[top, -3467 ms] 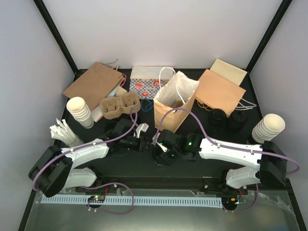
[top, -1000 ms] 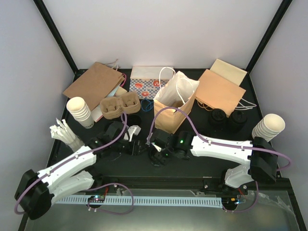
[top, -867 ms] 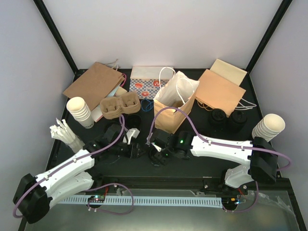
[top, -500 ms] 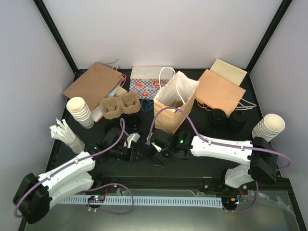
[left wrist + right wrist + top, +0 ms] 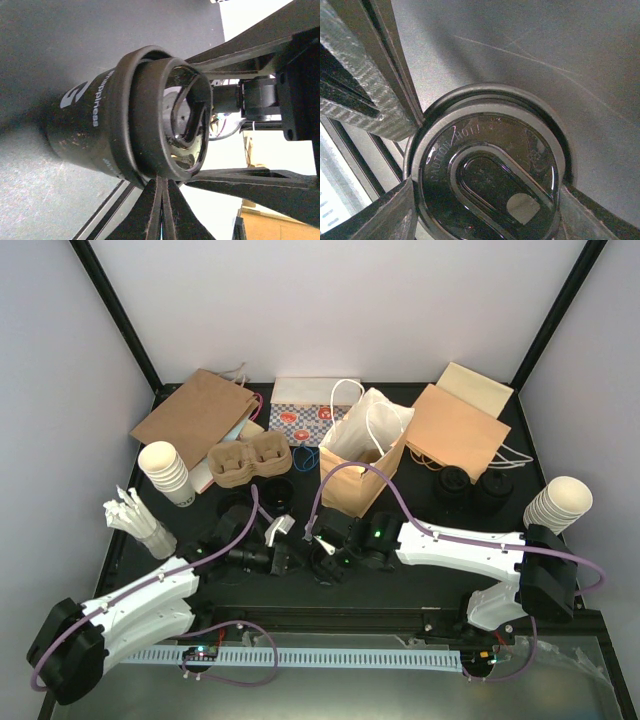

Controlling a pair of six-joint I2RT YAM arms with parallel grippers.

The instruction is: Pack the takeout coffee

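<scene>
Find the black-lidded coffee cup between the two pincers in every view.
Top external: coffee cup, just below picture centre.
Left wrist: coffee cup fills the middle, sideways in frame.
Right wrist: its lid from above, lower centre.
Shared landmark: right pincer gripping it.

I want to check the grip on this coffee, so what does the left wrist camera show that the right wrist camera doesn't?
Left wrist only: the coffee cup's side with white lettering, and the left claw shut on nothing, tips near the lid rim. Right wrist only: the lid's top with raised caution wording, and the right claw clamping it from both sides. Both: the same black lidded cup and the dark table.
</scene>
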